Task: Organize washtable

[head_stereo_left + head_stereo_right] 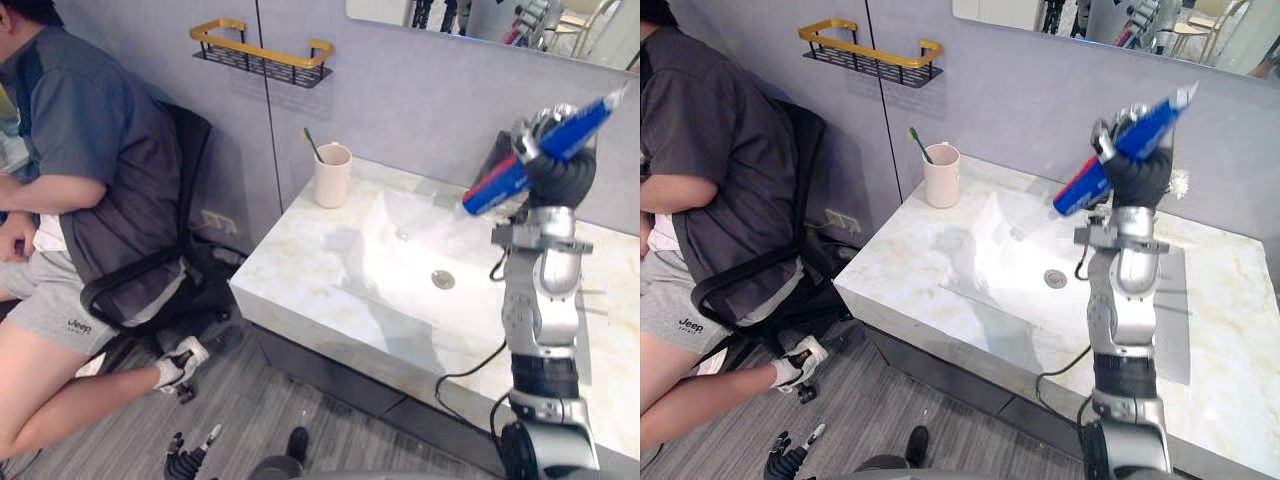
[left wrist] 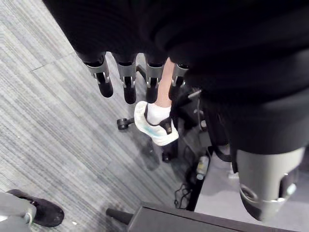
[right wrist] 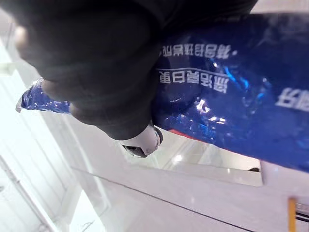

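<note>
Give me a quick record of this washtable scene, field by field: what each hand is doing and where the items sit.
Right hand: up over the sink, fingers curled round a blue toothpaste tube
Left hand: low near the floor, fingers straight, holding nothing
Cup: upright on the countertop, back left of the sink, toothbrush in it
Wall rack: above and left of the cup
Person: seated on a chair, left of the countertop

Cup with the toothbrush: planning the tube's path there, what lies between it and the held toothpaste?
In the left eye view, just the sink basin with its drain lies between cup and toothpaste, which the right hand grips.
</note>
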You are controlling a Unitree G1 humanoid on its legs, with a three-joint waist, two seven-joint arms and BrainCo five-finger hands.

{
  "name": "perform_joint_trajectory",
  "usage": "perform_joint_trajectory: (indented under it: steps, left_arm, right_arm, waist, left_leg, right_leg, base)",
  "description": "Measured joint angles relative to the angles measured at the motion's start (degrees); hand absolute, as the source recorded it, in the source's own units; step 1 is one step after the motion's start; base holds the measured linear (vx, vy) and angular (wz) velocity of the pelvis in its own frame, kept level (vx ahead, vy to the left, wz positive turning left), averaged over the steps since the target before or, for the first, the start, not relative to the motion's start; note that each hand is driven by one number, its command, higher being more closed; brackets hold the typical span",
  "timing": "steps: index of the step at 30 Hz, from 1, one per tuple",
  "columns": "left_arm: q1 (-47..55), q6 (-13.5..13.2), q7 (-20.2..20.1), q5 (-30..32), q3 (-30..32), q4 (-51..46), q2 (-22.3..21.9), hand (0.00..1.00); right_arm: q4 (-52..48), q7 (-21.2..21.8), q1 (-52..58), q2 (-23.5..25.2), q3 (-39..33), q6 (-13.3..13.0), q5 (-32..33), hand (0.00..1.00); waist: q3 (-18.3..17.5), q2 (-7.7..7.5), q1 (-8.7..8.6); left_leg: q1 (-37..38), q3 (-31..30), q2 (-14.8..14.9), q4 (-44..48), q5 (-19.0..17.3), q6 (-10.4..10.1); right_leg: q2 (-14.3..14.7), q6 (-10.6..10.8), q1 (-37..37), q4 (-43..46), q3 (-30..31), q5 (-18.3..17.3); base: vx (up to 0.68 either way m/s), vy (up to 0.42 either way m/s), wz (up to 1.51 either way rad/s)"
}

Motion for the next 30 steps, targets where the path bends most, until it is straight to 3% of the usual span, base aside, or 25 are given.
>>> perform_joint_trajectory:
  steps: [5, 14, 18, 22, 30]
  left_arm:
    - [-0.2, 0.0, -0.4, 0.1, -1.3, 0.0, 1.7, 0.00]
    - [-1.8, -0.3, -0.5, 0.1, -3.6, 1.0, 1.8, 0.00]
    - [-1.9, -0.3, -0.5, 0.1, -3.7, 1.1, 1.9, 0.00]
    - [-4.0, -0.4, -0.4, 0.1, -5.1, 2.4, 2.4, 0.00]
    - [-5.7, -1.5, -0.4, 0.0, -7.7, 2.2, 3.3, 0.00]
  right_arm:
    - [8.3, -4.1, -12.0, -2.6, 2.7, -0.2, -2.6, 1.00]
    - [18.3, -10.9, -28.0, -2.9, 4.8, -0.1, -7.8, 1.00]
    - [21.9, -13.6, -33.3, -3.3, 5.6, 0.2, -10.0, 1.00]
    - [23.5, -15.6, -35.0, -4.3, 7.2, 1.0, -12.7, 1.00]
    - [26.3, -16.9, -37.2, -4.8, 9.2, 2.6, -14.1, 1.00]
  waist:
    - [1.1, -1.27, 2.47]
    - [5.1, -1.98, 6.89]
    - [6.9, -1.99, 7.12]
    - [8.4, -1.93, 8.50]
    - [10.4, -1.89, 8.53]
  left_leg:
    - [-1.9, -1.6, 0.0, 0.0, 0.5, -0.2]
    - [-5.2, -3.5, -0.2, 0.4, 1.2, -0.3]
    - [-6.5, -4.3, -0.1, 0.4, 1.4, -0.5]
    - [-7.0, -4.5, -0.2, 0.4, 1.4, -0.5]
    - [-9.0, -6.4, -0.2, 0.4, 1.7, -1.0]
  right_leg:
    - [0.5, -0.1, -0.7, -0.8, -1.5, 0.0]
    - [0.7, -0.1, -2.7, -1.1, -3.3, 0.0]
    - [0.9, -0.1, -3.6, -1.1, -4.2, 0.0]
    - [1.1, -0.1, -3.7, -1.5, -4.7, 0.0]
    - [1.5, -0.2, -4.8, -1.8, -6.1, -0.1]
  base:
    - [0.02, -0.031, 0.16]
    - [0.03, -0.014, 0.10]
    - [-0.01, -0.003, 0.09]
    - [-0.01, 0.007, 0.05]
    - [-0.01, 0.008, 0.09]
